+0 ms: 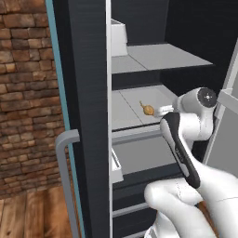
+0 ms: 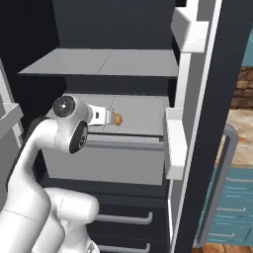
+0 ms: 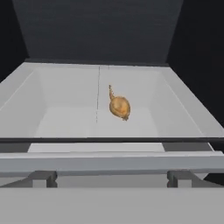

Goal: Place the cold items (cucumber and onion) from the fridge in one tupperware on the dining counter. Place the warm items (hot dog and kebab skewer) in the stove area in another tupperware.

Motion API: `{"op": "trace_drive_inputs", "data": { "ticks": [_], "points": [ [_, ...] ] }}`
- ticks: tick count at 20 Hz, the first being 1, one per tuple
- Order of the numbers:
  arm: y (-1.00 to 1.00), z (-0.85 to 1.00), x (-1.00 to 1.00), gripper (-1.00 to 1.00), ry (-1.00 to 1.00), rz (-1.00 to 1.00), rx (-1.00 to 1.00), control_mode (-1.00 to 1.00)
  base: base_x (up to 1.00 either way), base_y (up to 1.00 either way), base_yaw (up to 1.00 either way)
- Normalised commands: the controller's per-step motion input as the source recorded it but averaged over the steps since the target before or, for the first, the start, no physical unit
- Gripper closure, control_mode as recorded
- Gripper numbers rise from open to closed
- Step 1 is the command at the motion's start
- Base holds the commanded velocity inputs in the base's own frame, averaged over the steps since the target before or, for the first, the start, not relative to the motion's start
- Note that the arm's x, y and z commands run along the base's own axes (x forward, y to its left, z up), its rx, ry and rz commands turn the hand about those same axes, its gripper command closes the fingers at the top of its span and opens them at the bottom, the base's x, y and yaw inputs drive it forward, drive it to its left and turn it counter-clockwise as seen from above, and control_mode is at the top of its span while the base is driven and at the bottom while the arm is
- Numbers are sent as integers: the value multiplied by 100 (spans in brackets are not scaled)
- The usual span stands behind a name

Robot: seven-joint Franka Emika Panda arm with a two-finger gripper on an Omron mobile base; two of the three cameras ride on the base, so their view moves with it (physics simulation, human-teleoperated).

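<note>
The fridge [image 2: 113, 24] stands open in front of me. A small tan onion [image 3: 119, 106] with a thin pointed tip lies on its middle grey shelf [image 1: 125, 111], also seen as the onion [image 1: 148, 110] and the onion [image 2: 117, 119]. My gripper [image 3: 111, 178] is open at the shelf's front edge, pointing in at the onion, fingers wide apart with nothing between them. From the base the gripper [image 1: 161, 110] sits just short of the bulb. The cucumber, hot dog, kebab skewer, tupperware, dining counter and stove area are out of view.
White door bins [image 2: 175, 143] hang on the open right door, beside a long silver handle [image 2: 217, 188]. The left door edge [image 1: 88, 93] carries another handle [image 1: 65, 176]. An upper shelf [image 2: 108, 62] lies above and drawers [image 2: 123, 217] below. A brick wall [image 1: 23, 93] is at left.
</note>
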Motion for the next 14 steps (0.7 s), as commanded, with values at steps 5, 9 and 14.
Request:
{"op": "trace_drive_inputs", "data": {
  "ticks": [5, 9, 14],
  "points": [
    [3, -22, 82, -100, 18, -2, -1, -100, 0, 0, 0],
    [0, -28, 72, -100, 11, 0, 0, -100, 0, 0, 0],
    [-2, -79, 37, -100, -11, 1, 9, -100, 0, 0, 0]
  ]
}}
